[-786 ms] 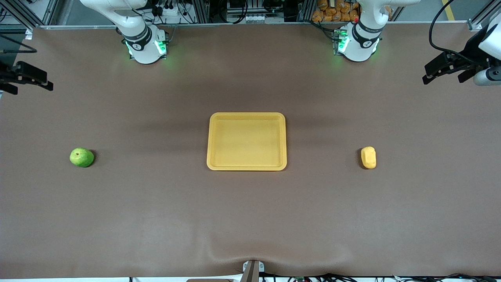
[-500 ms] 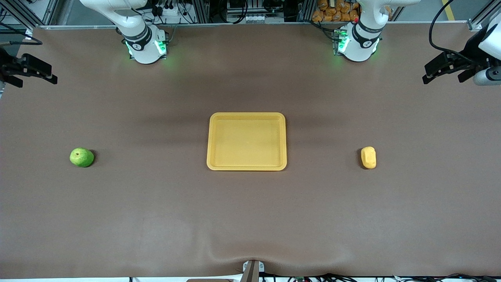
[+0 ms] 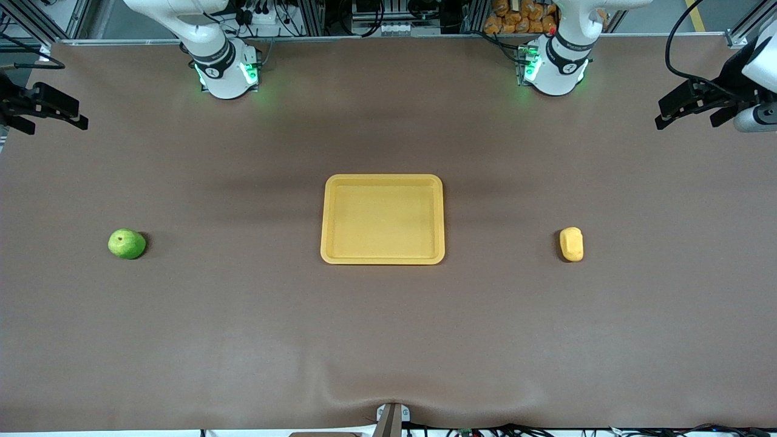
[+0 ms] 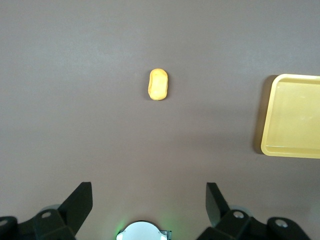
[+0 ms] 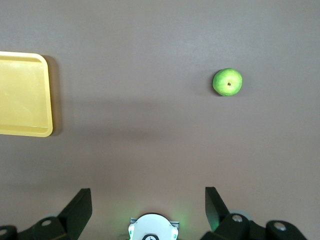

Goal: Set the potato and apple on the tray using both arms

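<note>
The green apple (image 3: 127, 244) lies on the brown table toward the right arm's end and also shows in the right wrist view (image 5: 227, 82). The yellow-orange potato (image 3: 571, 244) lies toward the left arm's end and also shows in the left wrist view (image 4: 158, 84). The yellow tray (image 3: 382, 179) sits empty at the table's middle between them. My left gripper (image 3: 686, 121) hangs open and empty high over the left arm's end of the table (image 4: 147, 200). My right gripper (image 3: 53, 124) hangs open and empty high over the right arm's end (image 5: 147, 200).
The two green-lit arm bases (image 3: 227, 73) (image 3: 555, 70) stand along the table's edge by the robots. A small metal bracket (image 3: 391, 416) sits at the table edge nearest the front camera. Both wrist views show a corner of the tray (image 4: 292, 115) (image 5: 22, 95).
The right gripper has shifted slightly toward the table's middle and toward the robots' edge in the front view. The left gripper, the apple, the potato and the tray have not moved.
</note>
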{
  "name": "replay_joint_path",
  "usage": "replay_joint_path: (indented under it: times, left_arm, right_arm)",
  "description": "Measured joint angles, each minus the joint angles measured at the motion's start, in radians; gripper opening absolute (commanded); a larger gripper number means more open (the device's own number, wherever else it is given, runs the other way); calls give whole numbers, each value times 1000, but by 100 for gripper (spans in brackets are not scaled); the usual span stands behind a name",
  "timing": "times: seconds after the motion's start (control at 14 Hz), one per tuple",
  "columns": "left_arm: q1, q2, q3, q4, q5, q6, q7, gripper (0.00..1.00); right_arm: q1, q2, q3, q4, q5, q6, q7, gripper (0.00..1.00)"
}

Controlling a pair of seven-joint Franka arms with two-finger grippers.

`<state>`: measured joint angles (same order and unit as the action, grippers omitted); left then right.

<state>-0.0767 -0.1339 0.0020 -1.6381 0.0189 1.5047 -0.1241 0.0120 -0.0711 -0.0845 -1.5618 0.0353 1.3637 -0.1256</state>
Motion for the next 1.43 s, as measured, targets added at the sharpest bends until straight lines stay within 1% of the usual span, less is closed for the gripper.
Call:
replay_joint_path:
  times: [0.43, 0.79, 1.0, 1.43]
  left_arm:
    - [8, 0, 7, 1, 0, -10, 0, 100]
    - [8, 6, 6, 1, 0, -14, 0, 100]
    - [7, 9, 5, -2, 0, -18, 1, 100]
    - [2, 27, 1, -4, 0, -18, 1, 100]
  right_arm:
    - [-3, 7, -8, 1, -3, 14, 1, 100]
    - [-30, 72, -16, 1, -3, 60, 3, 100]
    - [-33, 93, -16, 2, -3, 66, 3, 100]
    - [-75, 138, -17, 2, -3, 94, 3, 100]
